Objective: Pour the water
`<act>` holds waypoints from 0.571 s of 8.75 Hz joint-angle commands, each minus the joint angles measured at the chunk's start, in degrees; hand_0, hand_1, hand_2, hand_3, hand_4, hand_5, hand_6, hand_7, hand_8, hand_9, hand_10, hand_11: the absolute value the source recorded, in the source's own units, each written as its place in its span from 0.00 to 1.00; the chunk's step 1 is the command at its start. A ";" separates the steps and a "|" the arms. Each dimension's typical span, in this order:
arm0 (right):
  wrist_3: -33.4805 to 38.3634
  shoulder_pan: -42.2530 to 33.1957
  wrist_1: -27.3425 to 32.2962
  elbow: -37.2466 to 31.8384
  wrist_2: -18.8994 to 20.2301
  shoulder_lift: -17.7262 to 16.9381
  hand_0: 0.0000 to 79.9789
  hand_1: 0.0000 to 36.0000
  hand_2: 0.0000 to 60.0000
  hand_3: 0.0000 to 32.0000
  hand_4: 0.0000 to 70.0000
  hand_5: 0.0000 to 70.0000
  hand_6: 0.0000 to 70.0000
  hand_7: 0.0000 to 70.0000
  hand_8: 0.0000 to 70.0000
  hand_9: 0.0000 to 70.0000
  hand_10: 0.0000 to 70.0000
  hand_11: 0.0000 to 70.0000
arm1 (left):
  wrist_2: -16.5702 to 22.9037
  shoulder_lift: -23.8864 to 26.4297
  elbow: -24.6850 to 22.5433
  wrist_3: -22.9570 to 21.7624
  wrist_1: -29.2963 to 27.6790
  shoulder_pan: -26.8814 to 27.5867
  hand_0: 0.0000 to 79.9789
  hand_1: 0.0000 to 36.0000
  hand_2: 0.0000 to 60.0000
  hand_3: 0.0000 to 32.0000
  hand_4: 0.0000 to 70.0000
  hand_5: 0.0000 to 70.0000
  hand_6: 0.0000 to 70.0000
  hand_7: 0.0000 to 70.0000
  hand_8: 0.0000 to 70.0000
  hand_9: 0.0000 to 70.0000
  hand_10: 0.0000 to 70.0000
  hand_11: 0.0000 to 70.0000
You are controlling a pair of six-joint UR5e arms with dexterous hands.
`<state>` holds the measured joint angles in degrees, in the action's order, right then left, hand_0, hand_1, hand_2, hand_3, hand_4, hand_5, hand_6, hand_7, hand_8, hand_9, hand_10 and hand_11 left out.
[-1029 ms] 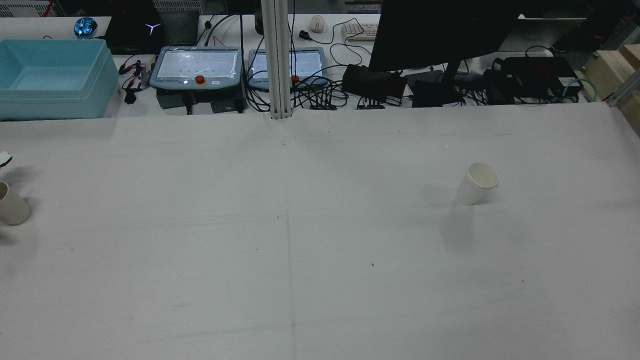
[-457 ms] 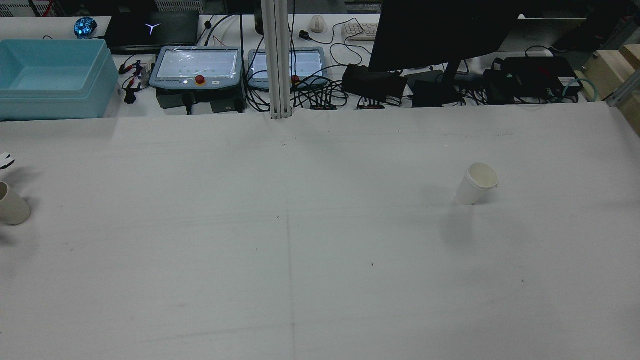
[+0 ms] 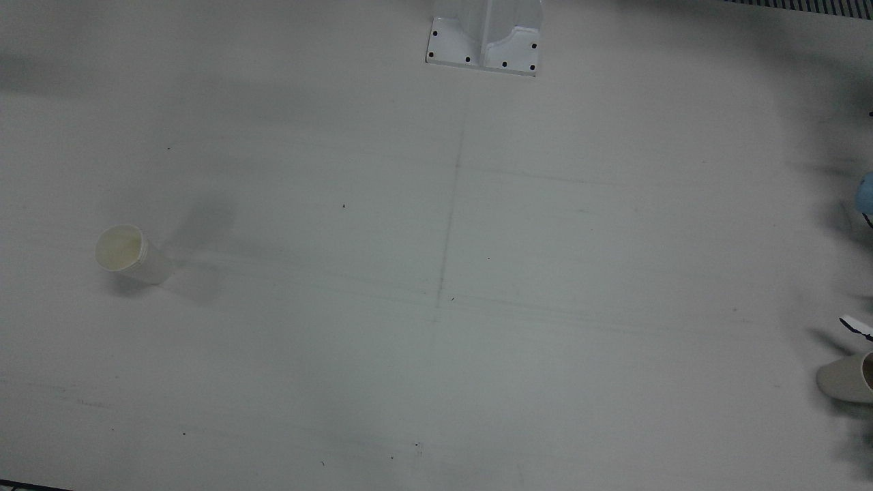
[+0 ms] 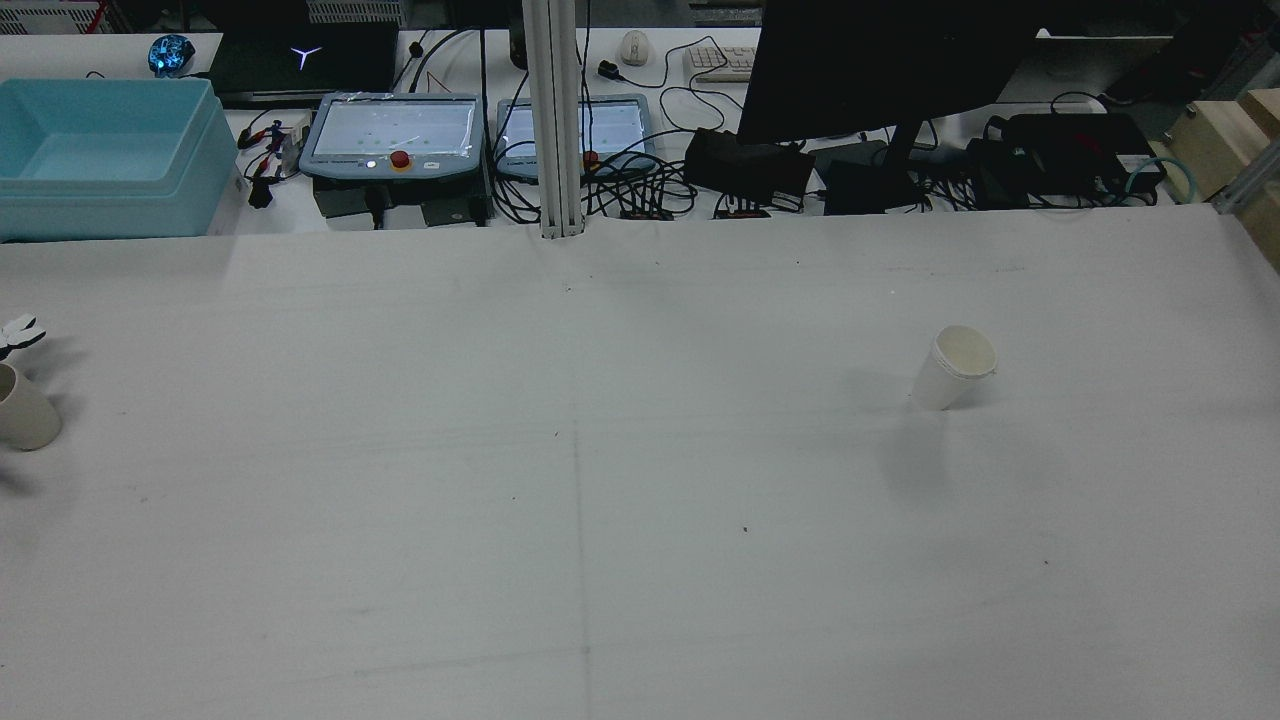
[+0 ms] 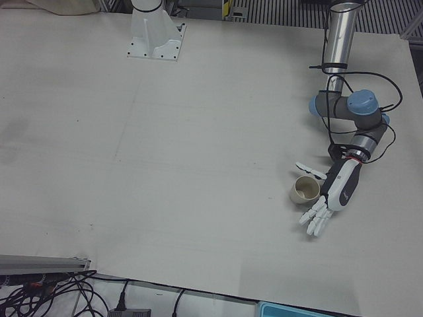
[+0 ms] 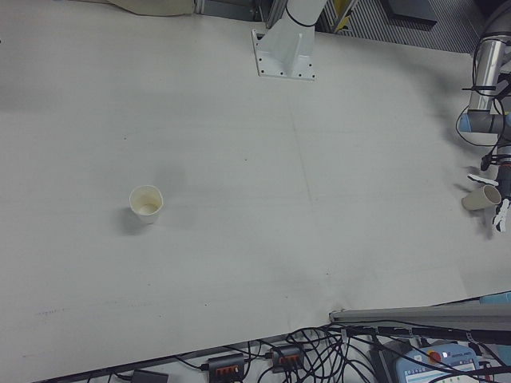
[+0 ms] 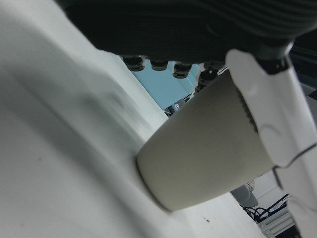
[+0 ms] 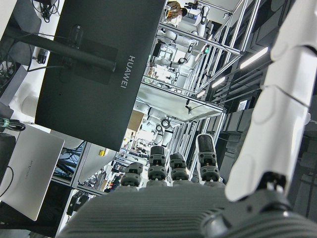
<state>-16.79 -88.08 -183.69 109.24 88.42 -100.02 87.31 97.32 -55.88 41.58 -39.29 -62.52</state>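
The left hand (image 5: 328, 198) lay beside the beige paper cup (image 5: 306, 190) on the white desk (image 5: 198, 165), fingers spread and not yet closed, seemingly lining up a grasp for pouring. The white paper cup (image 4: 953, 366), well apart, looked empty. The right hand (image 8: 277, 124) was raised, grasping nothing, fingers extended.

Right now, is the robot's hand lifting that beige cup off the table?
No: in the left-front view the beige cup stands on the table, with the left hand open beside it, fingers spread.
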 commanded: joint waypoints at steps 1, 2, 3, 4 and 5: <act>0.00 -0.07 0.09 0.01 0.00 0.09 0.66 0.48 0.01 0.00 0.06 0.41 0.08 0.20 0.13 0.23 0.07 0.13 | -0.92 0.06 -0.19 -0.01 0.09 0.39 0.60 0.22 0.00 0.00 0.25 0.08 0.04 0.05 0.01 0.03 0.02 0.04; 0.00 -0.07 0.00 0.01 0.00 0.09 0.66 0.48 0.01 0.00 0.06 0.40 0.08 0.20 0.13 0.23 0.07 0.13 | -0.92 0.06 -0.36 -0.01 0.35 0.39 0.60 0.22 0.00 0.00 0.26 0.09 0.04 0.05 0.01 0.03 0.02 0.04; 0.00 -0.07 0.09 -0.08 0.00 0.09 0.66 0.48 0.01 0.00 0.06 0.41 0.08 0.20 0.13 0.23 0.07 0.13 | -0.92 0.15 -0.28 -0.01 0.53 0.39 0.60 0.23 0.00 0.00 0.29 0.17 0.05 0.05 0.01 0.03 0.02 0.05; 0.00 -0.07 0.00 -0.17 0.00 0.09 0.66 0.48 0.01 0.00 0.06 0.40 0.08 0.19 0.13 0.23 0.07 0.13 | -1.00 0.15 -0.36 -0.01 0.53 0.47 0.60 0.23 0.00 0.00 0.32 0.29 0.05 0.04 0.01 0.03 0.02 0.04; 0.00 -0.07 0.09 -0.17 0.00 0.09 0.66 0.48 0.01 0.00 0.06 0.40 0.08 0.19 0.13 0.23 0.07 0.13 | -1.00 0.15 -0.37 -0.01 0.53 0.47 0.60 0.23 0.01 0.00 0.34 0.37 0.05 0.04 0.01 0.03 0.02 0.05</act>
<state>-16.78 -88.15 -183.65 109.17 88.42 -99.94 86.39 97.44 -56.18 41.57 -38.87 -62.11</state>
